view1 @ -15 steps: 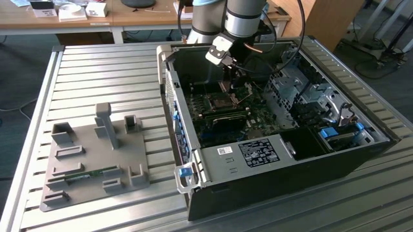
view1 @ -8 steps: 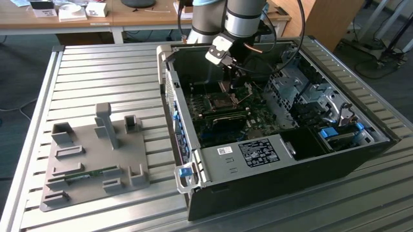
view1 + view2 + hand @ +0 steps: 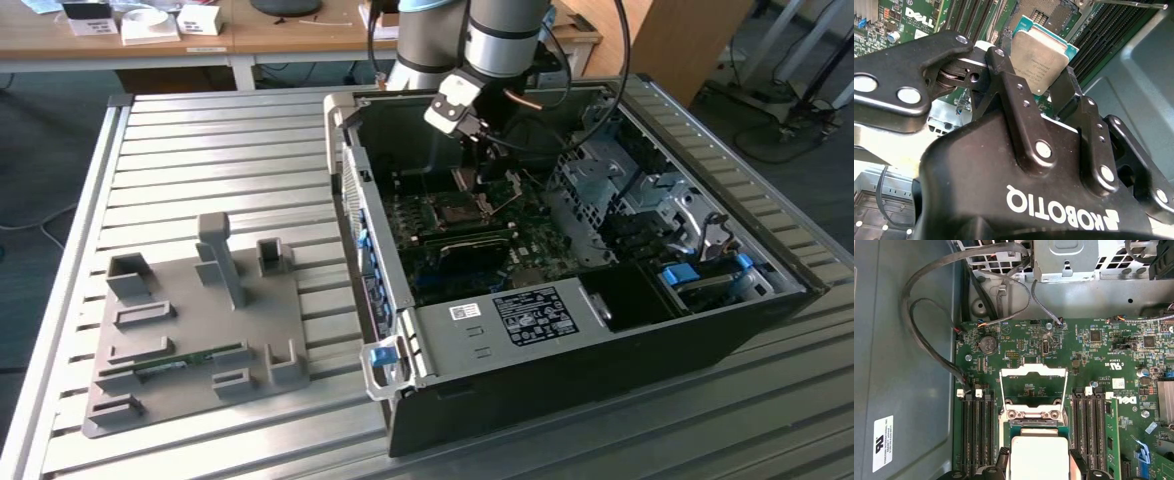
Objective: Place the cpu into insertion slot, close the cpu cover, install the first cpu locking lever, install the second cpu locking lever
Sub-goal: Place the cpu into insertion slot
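**Gripper (image 3: 1036, 70) pinching the cpu (image 3: 1038, 47) near the open socket (image 3: 1046, 10)**

Gripper fingers (image 3: 1004, 65) were pressed in on the cpu, one on each of two opposite edges, so the chip sat clamped between them with its dull metal top facing the second wrist camera. I was reaching down into the computer case (image 3: 574, 350), over the motherboard (image 3: 1094, 350).

The cpu hung above the socket's level and close to it, not yet seated. In the first wrist view it showed just beside the hinged edge of the cpu cover (image 3: 1033, 371). That cover stood swung up and away from the socket, and green board showed through its open centre. Rows of memory slots (image 3: 976, 435) ran on either side of the socket.

I judged the chip to be light, thin and quite stiff, so it needed little squeeze. Its smooth metal lid looked slippery, and the contacts underneath, like the socket's own pins, would be easily damaged. The sensible hold was the one I had, on the edges of the green carrier, clear of the underside. A tilt or a slide across the socket seemed the main hazard, since the chip must go down flat and square.
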Robot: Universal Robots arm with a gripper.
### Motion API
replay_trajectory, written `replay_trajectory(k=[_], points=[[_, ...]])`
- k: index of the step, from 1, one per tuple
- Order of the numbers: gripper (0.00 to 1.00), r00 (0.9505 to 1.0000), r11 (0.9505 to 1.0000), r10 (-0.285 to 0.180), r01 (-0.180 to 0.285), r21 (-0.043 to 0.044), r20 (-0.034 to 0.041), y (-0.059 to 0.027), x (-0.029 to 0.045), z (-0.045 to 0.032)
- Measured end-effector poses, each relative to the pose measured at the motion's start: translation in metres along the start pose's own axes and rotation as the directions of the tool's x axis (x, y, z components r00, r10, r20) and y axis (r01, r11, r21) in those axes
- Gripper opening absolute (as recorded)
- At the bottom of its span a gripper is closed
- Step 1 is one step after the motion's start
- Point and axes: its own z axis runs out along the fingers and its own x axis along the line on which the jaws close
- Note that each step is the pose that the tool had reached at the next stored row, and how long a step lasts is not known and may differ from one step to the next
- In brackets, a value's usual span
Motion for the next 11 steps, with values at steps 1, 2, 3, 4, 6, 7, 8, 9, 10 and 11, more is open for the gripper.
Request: replay_trajectory(k=[1, 2, 3, 4, 6, 7, 8, 9, 10, 11], points=[[0.54, 1.0000, 1.0000, 0.000, 0.000, -0.0001, -0.0003, 0.0000, 0.0000, 0.0005], [0.54, 1.0000, 1.0000, 0.000, 0.000, 0.0000, -0.0003, -0.0002, 0.0000, 0.0011], [0.54, 1.0000, 1.0000, 0.000, 0.000, 0.0001, -0.0001, -0.0003, 0.0000, 0.0018], [0.54, 1.0000, 1.0000, 0.000, 0.000, 0.0001, -0.0002, -0.0005, -0.0001, 0.0026], [0.54, 1.0000, 1.0000, 0.000, 0.000, 0.0002, -0.0003, -0.0006, -0.0001, 0.0032], [0.54, 1.0000, 1.0000, 0.000, 0.000, 0.0002, -0.0002, -0.0006, -0.0001, 0.0032], [0.54, 1.0000, 1.0000, 0.000, 0.000, 0.0003, -0.0001, -0.0006, -0.0001, 0.0032], [0.54, 1.0000, 1.0000, 0.000, 0.000, 0.0002, -0.0002, -0.0007, -0.0001, 0.0032], [0.54, 1.0000, 1.0000, 0.000, 0.000, 0.0001, -0.0004, -0.0011, -0.0001, 0.0033], [0.54, 1.0000, 1.0000, 0.000, 0.000, 0.0001, -0.0006, -0.0018, -0.0001, 0.0034]])
